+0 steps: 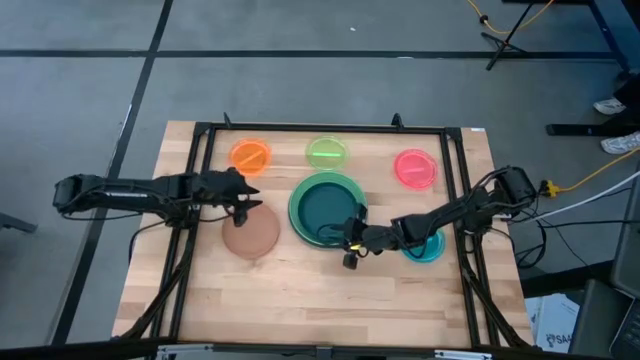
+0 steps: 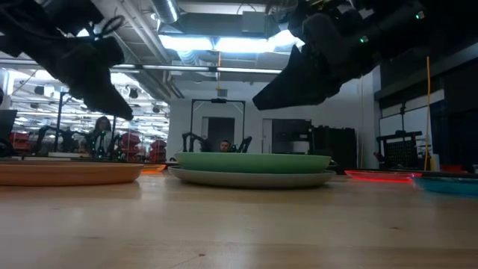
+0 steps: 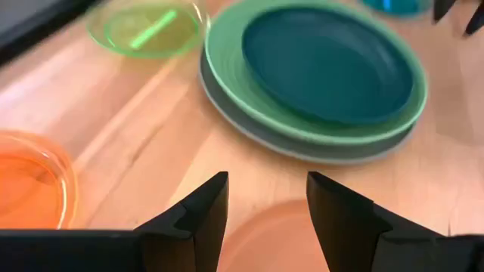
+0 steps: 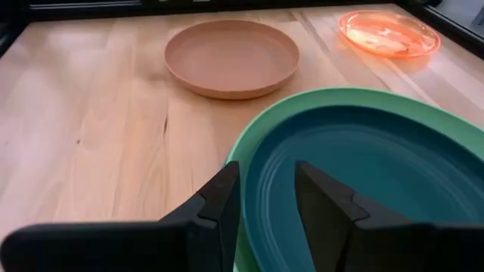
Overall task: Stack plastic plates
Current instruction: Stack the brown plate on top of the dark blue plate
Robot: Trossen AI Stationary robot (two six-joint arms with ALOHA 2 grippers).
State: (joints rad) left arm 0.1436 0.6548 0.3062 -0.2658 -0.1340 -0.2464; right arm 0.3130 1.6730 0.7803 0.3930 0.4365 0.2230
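Note:
The dark teal plate [image 1: 326, 208] lies in the light green plate [image 1: 296, 203], which lies on the grey plate [image 3: 302, 147], at the table's middle. The brown plate [image 1: 250, 237] rests flat to their left. The small orange [image 1: 250, 156], lime [image 1: 326, 152] and pink [image 1: 415, 168] plates sit along the far side. The cyan plate [image 1: 426, 248] is partly under the right arm. My left gripper [image 3: 266, 185] is open above the brown plate's far edge [image 3: 280, 234]. My right gripper [image 4: 266, 177] is open, raised over the stack's near right rim [image 4: 249, 143].
A black frame [image 1: 320, 128] runs along the table's far and side edges. Bare wood [image 1: 300, 300] lies along the near side. In the low view both grippers [image 2: 97, 90] [image 2: 299, 82] hang well above the plates, and people show in the room behind.

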